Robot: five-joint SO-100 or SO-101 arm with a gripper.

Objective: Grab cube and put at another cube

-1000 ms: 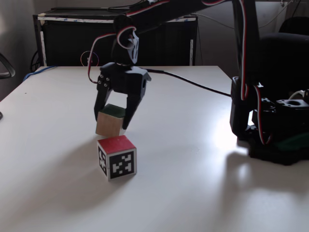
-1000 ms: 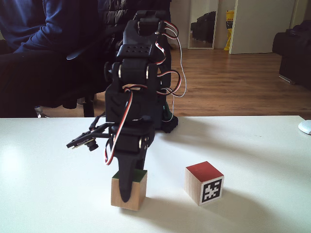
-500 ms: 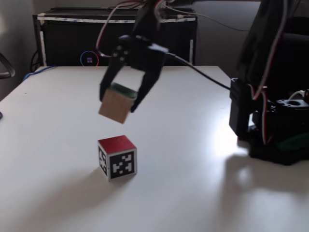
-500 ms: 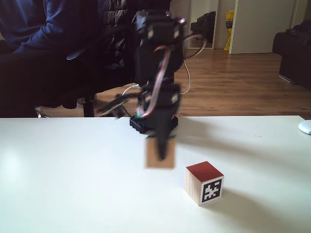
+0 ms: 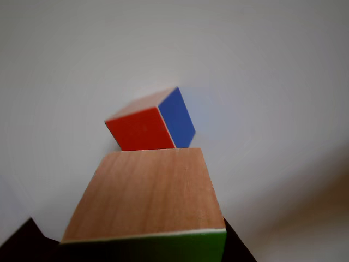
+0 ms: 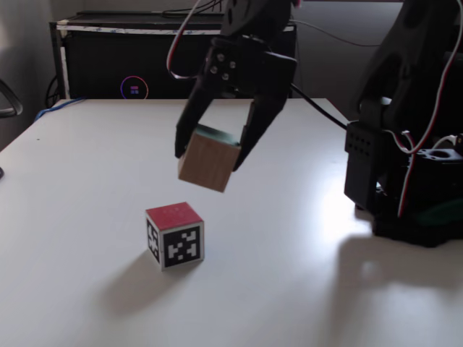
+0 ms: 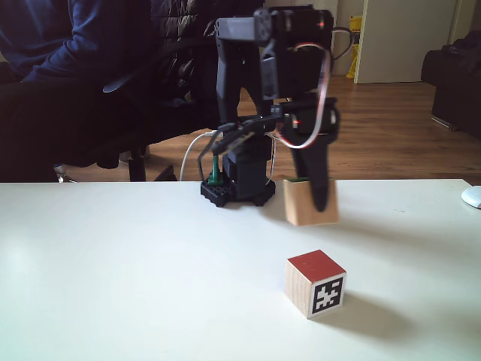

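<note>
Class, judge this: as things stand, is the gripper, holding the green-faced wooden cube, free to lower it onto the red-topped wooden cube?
Probably yes. The gripper holds the green-faced wooden cube in the air, and nothing lies between it and the red-topped wooden cube.

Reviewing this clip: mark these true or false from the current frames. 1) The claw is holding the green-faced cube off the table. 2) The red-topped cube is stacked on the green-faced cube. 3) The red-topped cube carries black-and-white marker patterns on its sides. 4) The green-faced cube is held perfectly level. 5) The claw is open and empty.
1) True. The claw is shut on the green-faced cube, which hangs above the table.
2) False. The red-topped cube sits on the table by itself, below the held cube.
3) True. Two sides show them in a fixed view.
4) False. It is tilted in the claw.
5) False. Its fingers press the cube from both sides.
</note>
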